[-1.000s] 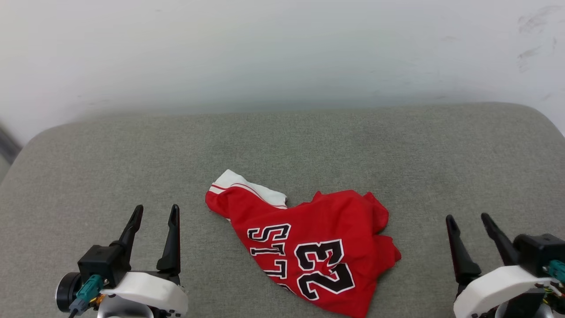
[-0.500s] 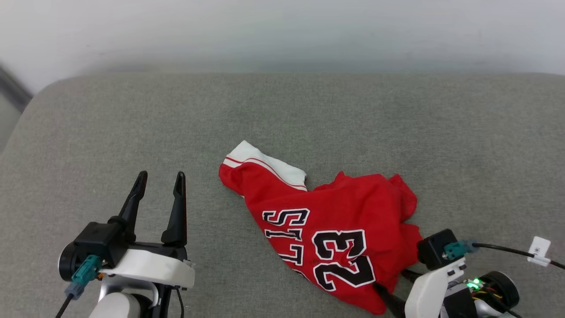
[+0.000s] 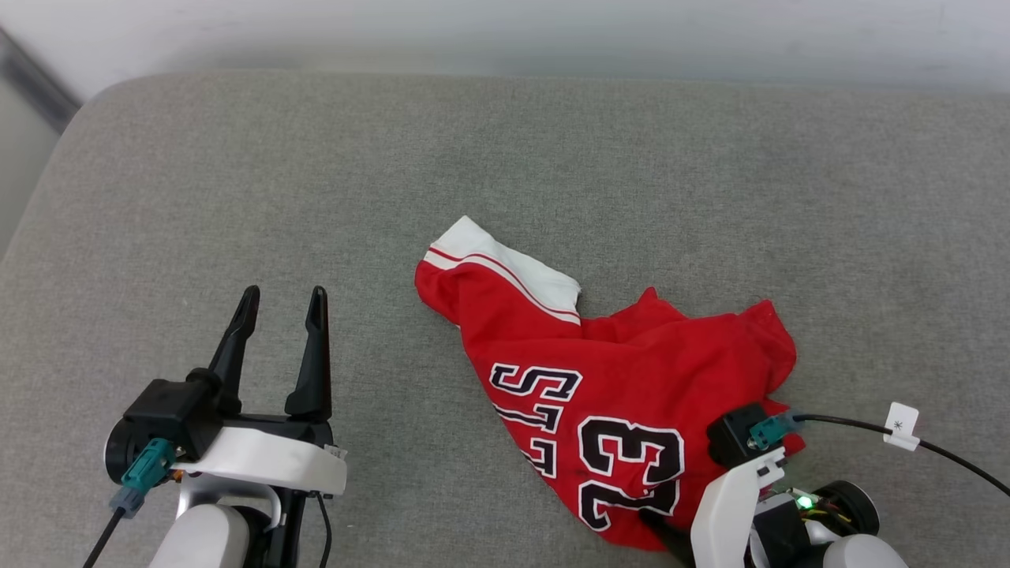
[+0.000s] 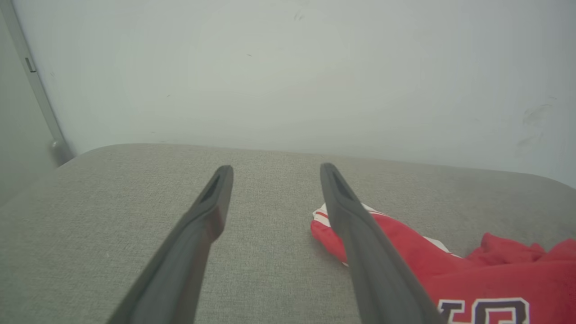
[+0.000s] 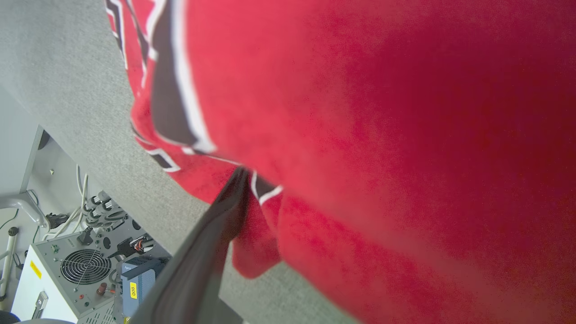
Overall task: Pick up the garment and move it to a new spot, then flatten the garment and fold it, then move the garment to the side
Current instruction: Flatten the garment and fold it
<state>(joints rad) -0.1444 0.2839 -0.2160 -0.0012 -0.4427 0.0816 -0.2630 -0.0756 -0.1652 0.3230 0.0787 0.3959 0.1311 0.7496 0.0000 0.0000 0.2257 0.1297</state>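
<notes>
Red garment: the garment [image 3: 623, 394] lies crumpled right of centre on the cushion, printed side up, lettering and numerals reading sideways from the head view – loose and unfolded, so flattening and folding are not yet done
Grey cushion: the woven cushion [image 3: 505, 158] carries the whole shirt; its near edge runs close to the shirt's lower hem, which probably explains why the hem is being approached from that side
White sleeve: one sleeve [image 3: 505, 264] sticks out at the far left corner, red stripes along its edge
Left gripper: the left gripper [image 3: 284, 292] hovers over bare cushion well left of the shirt, fingers spread, gripping nothing – parked clear, by my reading, until a second corner is needed
Right gripper: the right gripper [image 3: 672, 536] is turned back toward the robot at the shirt's near hem, jaws wide and not clamped; one dark finger [image 5: 225, 211] slides under the red edge while cloth hides the other, so it looks set to pinch the hem for the lift
Cable: a black lead with a white tag [image 3: 902, 420] trails off the right wrist
Count: one garment, one sleeve showing, two numerals, two grippers, three fingers visible, one tag
</notes>
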